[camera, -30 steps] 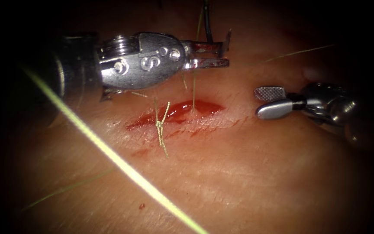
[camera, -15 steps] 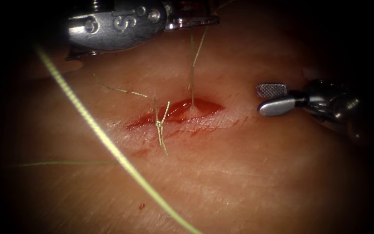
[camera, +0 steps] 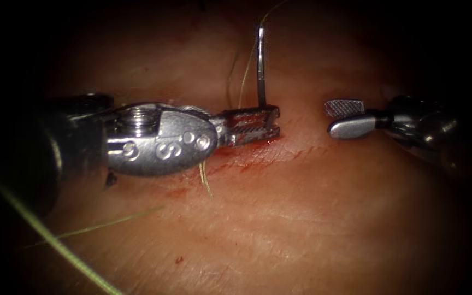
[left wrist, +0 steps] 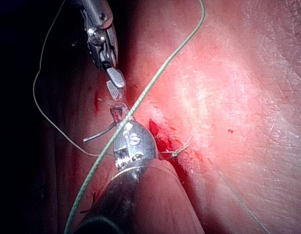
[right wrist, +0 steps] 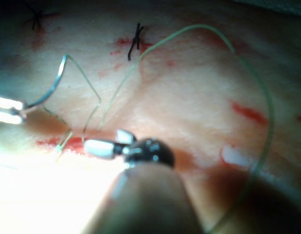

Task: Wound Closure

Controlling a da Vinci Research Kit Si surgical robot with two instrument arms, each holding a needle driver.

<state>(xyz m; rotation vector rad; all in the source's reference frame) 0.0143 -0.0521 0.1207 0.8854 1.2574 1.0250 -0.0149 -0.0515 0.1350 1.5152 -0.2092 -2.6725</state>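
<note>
Needle [camera: 260, 65] apparently upright in left tool [camera: 249, 125] jaws.

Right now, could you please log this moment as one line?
left pincer: shut on needle over cut | right pincer: open, holds nothing | needle: outside tissue

Obstacles. Left pincer [camera: 271, 125]: lies across the cut [camera: 258, 143] at frame centre, jaws clamped on the needle [camera: 260, 65], which stands upright from them into the upper centre, clear of the tissue [camera: 301, 218]. Its thick shaft fills the centre left.
Right pincer [camera: 342, 117]: centre right, jaws parted, holding nothing; a narrow gap of bare tissue separates it from the left pincer's tip.
Thread [camera: 45, 235]: a bright strand crosses the lower left corner; a finer strand runs beside the needle.
Knotted stitch tail [camera: 206, 183]: just below the left pincer.
Free room. Lower centre and lower right: bare tissue, unobstructed.
</note>
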